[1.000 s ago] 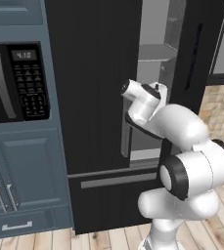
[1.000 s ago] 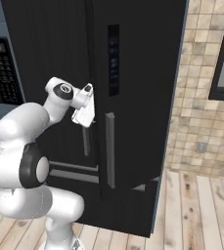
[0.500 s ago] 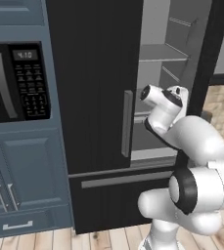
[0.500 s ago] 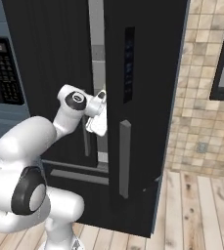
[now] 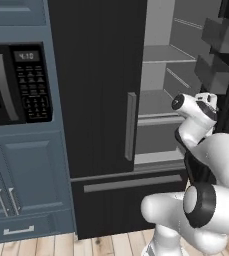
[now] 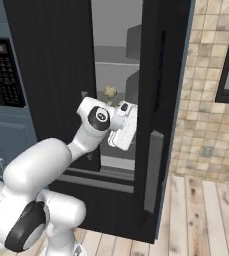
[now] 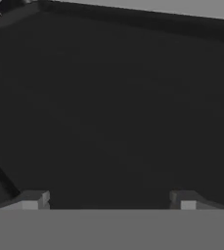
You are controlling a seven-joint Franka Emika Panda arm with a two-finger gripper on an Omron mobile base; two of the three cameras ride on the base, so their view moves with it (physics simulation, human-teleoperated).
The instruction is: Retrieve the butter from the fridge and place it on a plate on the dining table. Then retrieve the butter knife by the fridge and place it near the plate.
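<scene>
The fridge has its right door swung open so the arm can reach the grey shelves. The fingers are spread wide apart, holding nothing, facing the dark door. I cannot spot the butter; a small round thing sits on a shelf.

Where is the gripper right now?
In the right base view the gripper sits in the fridge's doorway, between the closed left door and the swung-open right door.
</scene>
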